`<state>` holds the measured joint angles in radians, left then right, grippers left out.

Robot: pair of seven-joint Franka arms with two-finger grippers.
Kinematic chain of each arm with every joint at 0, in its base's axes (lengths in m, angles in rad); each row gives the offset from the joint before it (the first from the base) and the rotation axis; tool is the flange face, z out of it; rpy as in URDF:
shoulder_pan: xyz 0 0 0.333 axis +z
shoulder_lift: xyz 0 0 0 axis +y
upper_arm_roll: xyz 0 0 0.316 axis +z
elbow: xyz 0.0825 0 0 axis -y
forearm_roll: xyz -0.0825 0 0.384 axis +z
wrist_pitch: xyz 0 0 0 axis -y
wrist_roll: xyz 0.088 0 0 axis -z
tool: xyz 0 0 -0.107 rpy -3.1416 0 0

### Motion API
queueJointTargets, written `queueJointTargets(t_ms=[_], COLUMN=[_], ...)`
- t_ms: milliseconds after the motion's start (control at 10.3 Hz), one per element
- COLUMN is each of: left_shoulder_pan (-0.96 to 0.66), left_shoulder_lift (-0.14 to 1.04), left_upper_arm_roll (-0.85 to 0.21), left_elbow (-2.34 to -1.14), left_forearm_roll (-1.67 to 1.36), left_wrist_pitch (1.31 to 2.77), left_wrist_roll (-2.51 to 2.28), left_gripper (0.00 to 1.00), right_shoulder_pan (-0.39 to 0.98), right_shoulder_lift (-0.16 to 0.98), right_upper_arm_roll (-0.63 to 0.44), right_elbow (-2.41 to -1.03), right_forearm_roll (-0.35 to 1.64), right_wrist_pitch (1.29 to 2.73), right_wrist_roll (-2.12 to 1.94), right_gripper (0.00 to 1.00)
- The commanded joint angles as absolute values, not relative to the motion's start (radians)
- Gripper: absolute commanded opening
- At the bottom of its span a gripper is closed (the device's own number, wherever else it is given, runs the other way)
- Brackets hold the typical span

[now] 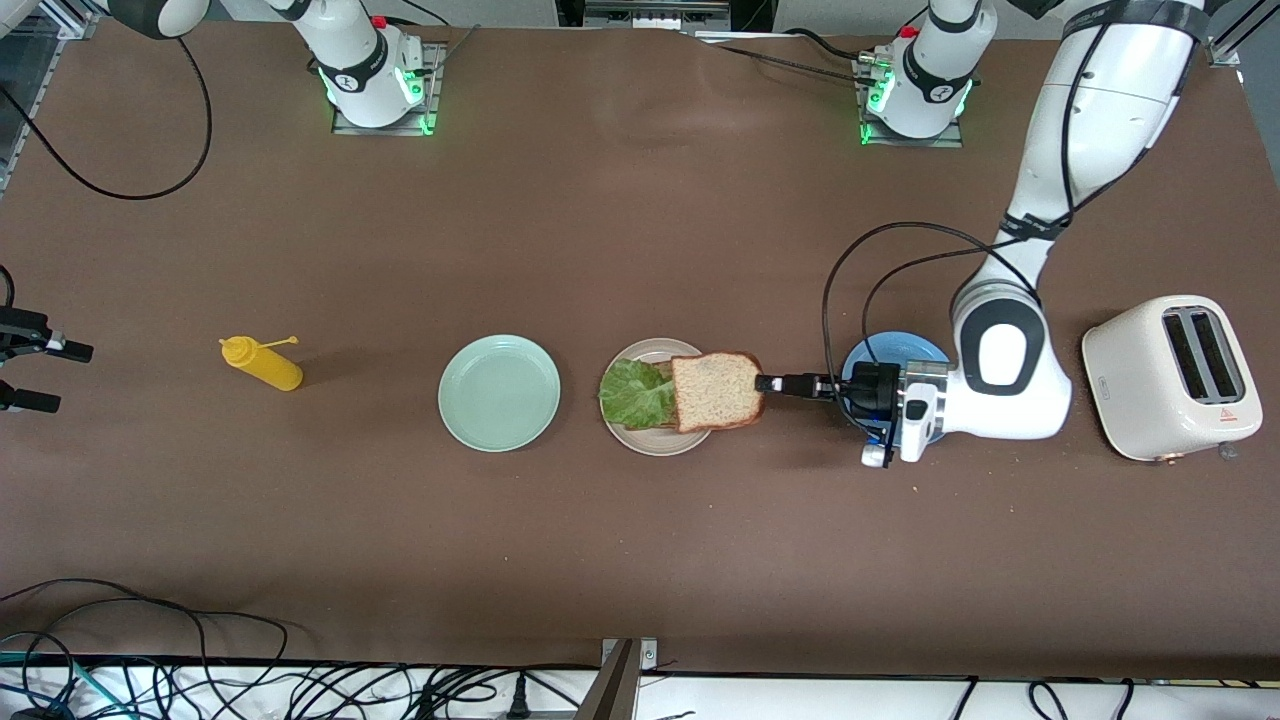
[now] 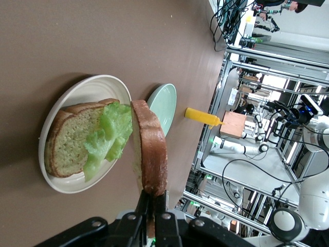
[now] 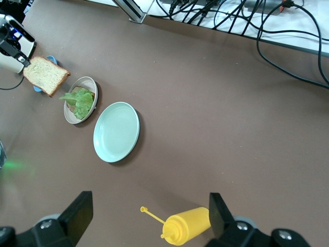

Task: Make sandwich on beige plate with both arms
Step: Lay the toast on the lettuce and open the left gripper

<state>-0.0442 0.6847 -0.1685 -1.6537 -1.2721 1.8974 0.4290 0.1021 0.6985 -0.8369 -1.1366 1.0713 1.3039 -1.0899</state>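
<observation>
Tan bread in the air: your left end effector (image 1: pixel 768 383) pinches the top slice (image 1: pixel 716 391) by one crust edge, fingers pressed together on it, and holds it over the beige plate (image 1: pixel 640 441) at centre frame of the front view.
Risk, offset: the held slice sits toward the left arm's end of the plate and overhangs the rim, so if you release here it may tip off onto the counter (image 1: pixel 640 560) instead of landing square.
Risk, lettuce: the lettuce leaf (image 1: pixel 634 393) lies on the bottom slice (image 2: pixel 67 141) but spills toward the right arm's end; a sideways drag of the top slice could pull it off.
Risk, grip: you hold only a thin edge, and in the left wrist view the slice stands edge-on above the plate, so soft bread may sag or tear.
Risk, nearby: the blue plate (image 1: pixel 893 350) lies right under the left wrist; a low retreat could knock it.
Right end effector (image 3: pixel 149 213): it hangs off to the side of the yellow squeeze bottle (image 1: pixel 262 364) at left of frame, fingers spread wide, holding nothing; this arm waits.
Other plate: the mint-green plate (image 1: pixel 499 392) sits bare beside the beige one.
</observation>
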Motion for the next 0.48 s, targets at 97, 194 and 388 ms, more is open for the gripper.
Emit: queueJointTargets(t_ms=[97, 194, 388], left_shoulder_pan=[-0.055, -0.066, -0.08], left_shoulder_lift=[0.641, 0.649, 0.653], left_upper_arm_roll=[-0.207, -0.218, -0.221], left_elbow=[-1.753, -1.756, -1.769], left_forearm_roll=[-1.373, -1.405, -1.43], left_wrist_pitch=[2.017, 2.035, 2.064], left_wrist_roll=[0.517, 0.523, 0.528], left_gripper=[0.0, 0.0, 0.0], right_shoulder_pan=[0.104, 0.104, 0.104], right_shoulder_lift=[0.686, 0.686, 0.686], right_upper_arm_roll=[-0.831, -0.831, -0.828], right_elbow=[-1.14, -1.14, -1.14], right_forearm_roll=[1.057, 1.057, 1.058], right_wrist_pitch=[1.313, 1.315, 1.318], right_wrist_roll=[-1.091, -1.091, -1.091], right_gripper=[1.0, 1.0, 1.0])
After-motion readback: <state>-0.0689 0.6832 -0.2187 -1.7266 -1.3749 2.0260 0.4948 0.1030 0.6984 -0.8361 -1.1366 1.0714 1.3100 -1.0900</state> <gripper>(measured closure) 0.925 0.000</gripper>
